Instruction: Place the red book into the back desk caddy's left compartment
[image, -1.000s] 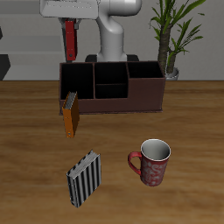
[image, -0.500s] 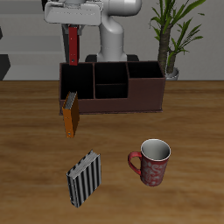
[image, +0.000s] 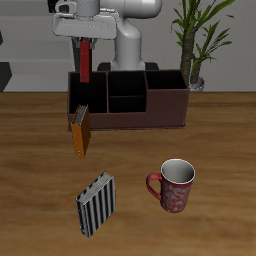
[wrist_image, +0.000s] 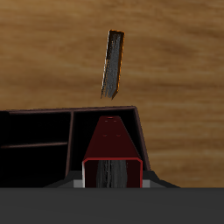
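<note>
The red book hangs upright in my gripper, which is shut on its top end. It hangs above the back desk caddy, a long dark maroon box with dividers, over its narrow end section, the left compartment. The book's lower end is just above the caddy's rim. In the wrist view the red book points down toward the dark compartment below it.
An orange-brown book stands just in front of the caddy; it also shows in the wrist view. A black-and-white striped book lies near the front edge. A red mug stands beside it. A potted plant stands behind the caddy.
My gripper has moved with the red book sideways and lower, from behind the caddy's end to over its narrow end section.
</note>
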